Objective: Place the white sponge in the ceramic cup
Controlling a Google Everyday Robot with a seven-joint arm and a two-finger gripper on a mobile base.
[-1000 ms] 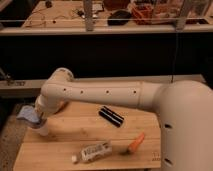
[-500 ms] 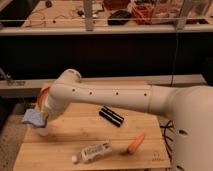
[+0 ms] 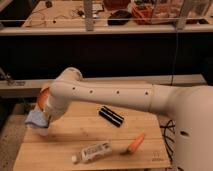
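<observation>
- Wooden counter (image 3: 100,135) is seen in front of a dark wall, with a cluttered shelf behind at the top.
- A large white arm (image 3: 115,95) is stretched from the right side across to the left edge of the counter.
- The end effector (image 3: 46,120) is placed at the counter's left edge, mostly covered by the arm's wrist; it is clenched.
- The white sponge (image 3: 34,118), pale bluish, is seen at the end effector, directly over the ceramic cup (image 3: 41,131), which stands at the left edge; contact between sponge and cup cannot be judged.
- An orange dish (image 3: 43,96) is partly hidden behind the wrist, near the back left corner.
- A black ribbed object (image 3: 111,116) lies tilted near the counter's middle.
- A clear labelled bottle (image 3: 92,151) lies on its side near the front edge.
- A carrot (image 3: 135,143) lies just right of the bottle, apart from it.
</observation>
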